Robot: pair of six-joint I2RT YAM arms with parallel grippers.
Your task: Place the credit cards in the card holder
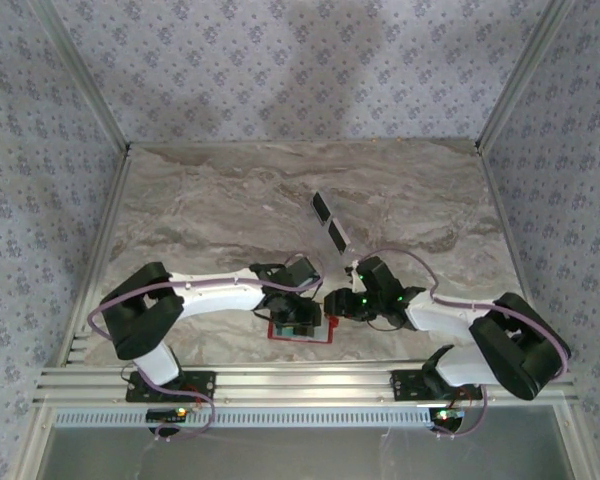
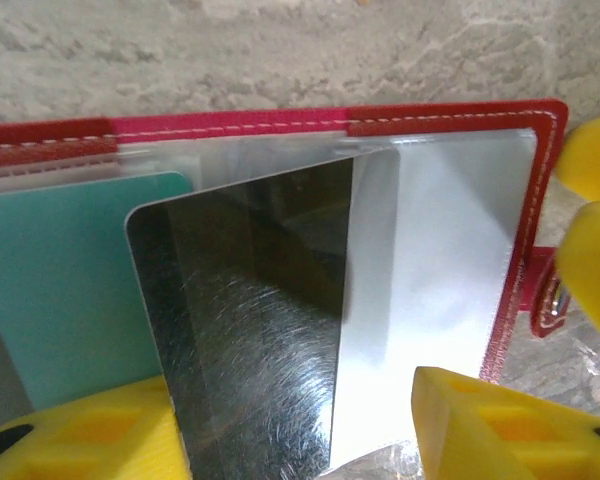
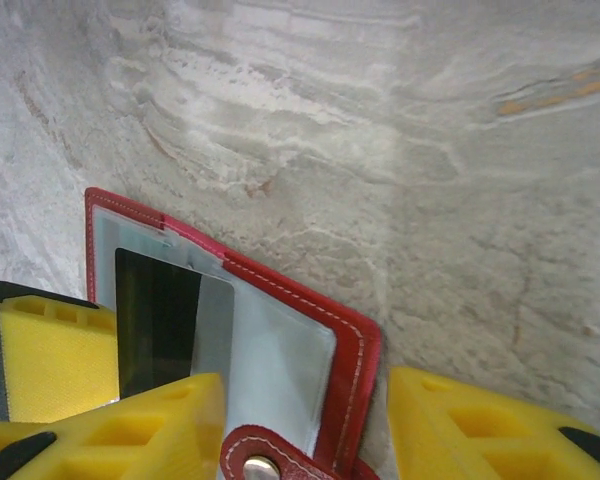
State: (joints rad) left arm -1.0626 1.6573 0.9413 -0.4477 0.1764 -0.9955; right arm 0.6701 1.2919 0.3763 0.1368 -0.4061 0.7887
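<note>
- Left gripper [image 2: 298, 410], yellow foam-padded fingers: half-spread, with a glossy dark-and-silver rectangular plastic card [image 2: 250, 320] between them. It appears pinched across its long edges, its leading corner at 12 o'clock tucked into a clear sleeve.
- Teal-blue flat plastic card [image 2: 60, 290]: already seated in the pocket at 9 o'clock of the glossy card.
- Small red stitched leather wallet [image 2: 280, 124], lying open: at 6 o'clock on the grey marble-pattern table [image 3: 430, 150], under both grippers.
- Two loose dark cards [image 1: 321, 207] [image 1: 336, 237]: on the table at 12 o'clock of the wallet, well apart from it.
- Right gripper [image 3: 308, 400], same yellow fingers: spread astride the wallet's 3 o'clock edge and snap strap [image 3: 260, 465]. Whether it clamps or merely braces, I cannot tell.
- Risks, judged: the glossy card sits skewed to the sleeve mouth, so pushing may jam a corner or buckle the plastic. The smooth card may slip from an edge pinch. If the wallet is unbraced, it may slide toward 12 o'clock.
</note>
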